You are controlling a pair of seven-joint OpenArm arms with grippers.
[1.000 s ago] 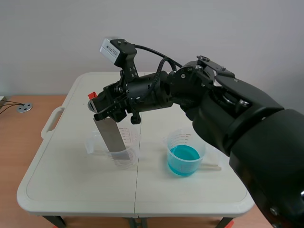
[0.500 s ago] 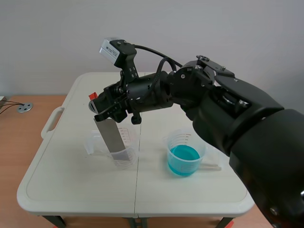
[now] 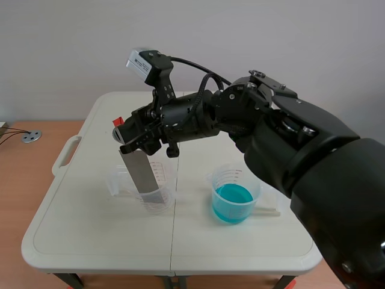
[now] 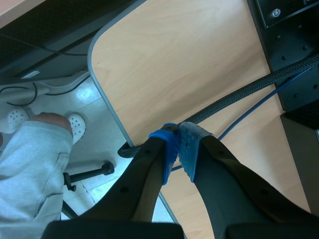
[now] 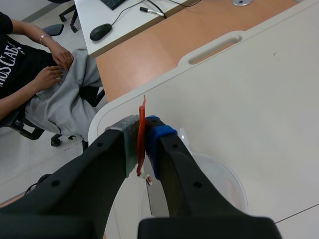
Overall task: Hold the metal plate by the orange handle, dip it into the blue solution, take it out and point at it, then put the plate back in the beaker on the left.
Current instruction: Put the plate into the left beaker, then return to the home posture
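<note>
Scene view: right pincer [image 3: 122, 130] clamps the handle [image 3: 117, 121]; plate [image 3: 139, 171] leans inside left beaker [image 3: 166, 179], blue beaker [image 3: 224, 176] well apart; left pincer [image 4: 179, 149] clenched empty.

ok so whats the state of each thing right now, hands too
right hand: shut on the orange handle
metal plate: held tilted, lower end inside the left beaker
left beaker: upright, no liquid visible
right beaker: upright, partly filled with blue solution
left hand: shut on nothing, away from the table
</note>
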